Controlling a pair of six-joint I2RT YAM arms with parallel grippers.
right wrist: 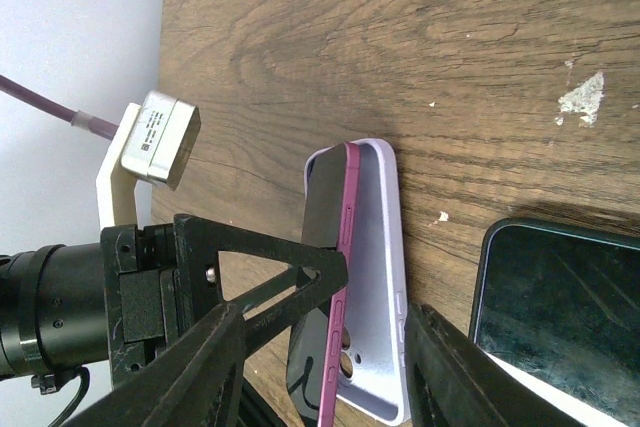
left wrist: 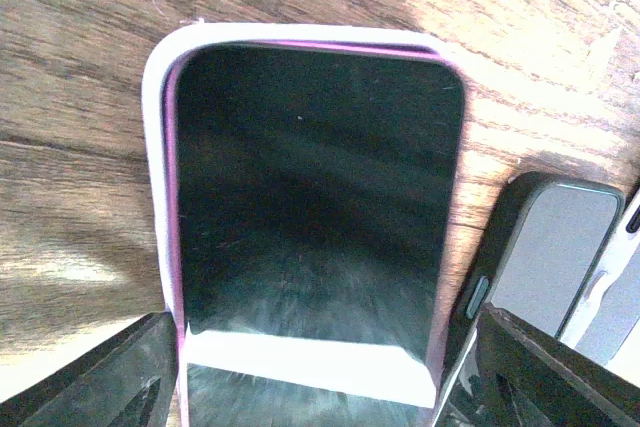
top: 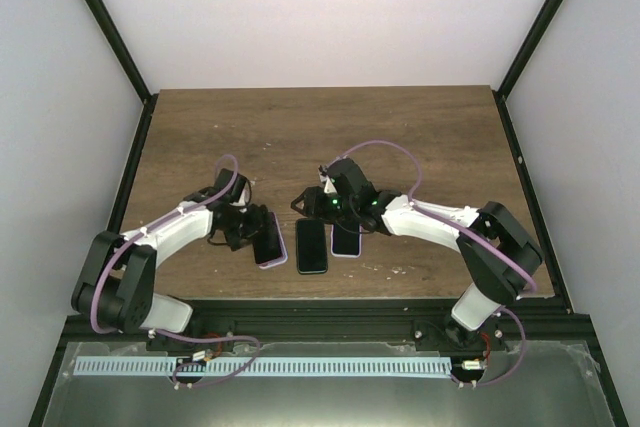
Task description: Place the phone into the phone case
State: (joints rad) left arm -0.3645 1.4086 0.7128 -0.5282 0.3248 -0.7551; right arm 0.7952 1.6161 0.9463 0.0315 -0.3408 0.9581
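Brown wood-grain tabletop (top: 320,127) under me, plain white walls (top: 320,7) around it and black frame posts (top: 110,17) at the corners. The wood is scuffed, and white flecks (right wrist: 585,97) show up in my right wrist view. Now the action: the black-screened phone with the magenta edge (left wrist: 310,177) sits half in the pale lilac soft phone case (right wrist: 380,247), at the near edge of the table, left of centre. One long side is down in the tray and the other rides above the rim, so the phone lies tilted and is not yet seated. My left gripper (left wrist: 325,317) straddles the phone's middle, set wide, with a finger beside each long side. Whether I'm squeezing or merely bracketing, I cannot tell. The placement makes sense, I'd say, because from the sides I can steady phone and case together and lean the high edge down. My right gripper (right wrist: 325,347) hovers close by, jaws apart with nothing between them, pointed at the case's open side. That looks well placed to pin the case or press. Just to the right lies a dark-green-cased phone (top: 312,245), flat, and beyond it another dark-screened phone (top: 346,239), both near enough to get nudged.
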